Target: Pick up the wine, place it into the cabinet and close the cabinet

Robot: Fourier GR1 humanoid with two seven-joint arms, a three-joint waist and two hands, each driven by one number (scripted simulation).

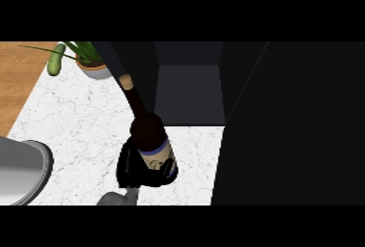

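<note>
A dark wine bottle (147, 130) with a tan top and a blue-banded label stands nearly upright over the white marble counter (78, 120), its neck leaning toward the far left. My left hand (132, 171) is curled round the bottle's lower body, with the grey wrist coming in from the lower edge. The dark cabinet (189, 91) lies just beyond and to the right of the bottle, its grey inside showing. A large dark panel (292, 125), apparently the cabinet's door, fills the right side. My right hand does not show.
A potted green plant (94, 67) stands at the counter's far left corner, close to the bottle's top. A green cucumber (55, 60) lies beside it on the marble counter (18, 82). A grey rounded shape (21, 169) fills the lower left edge.
</note>
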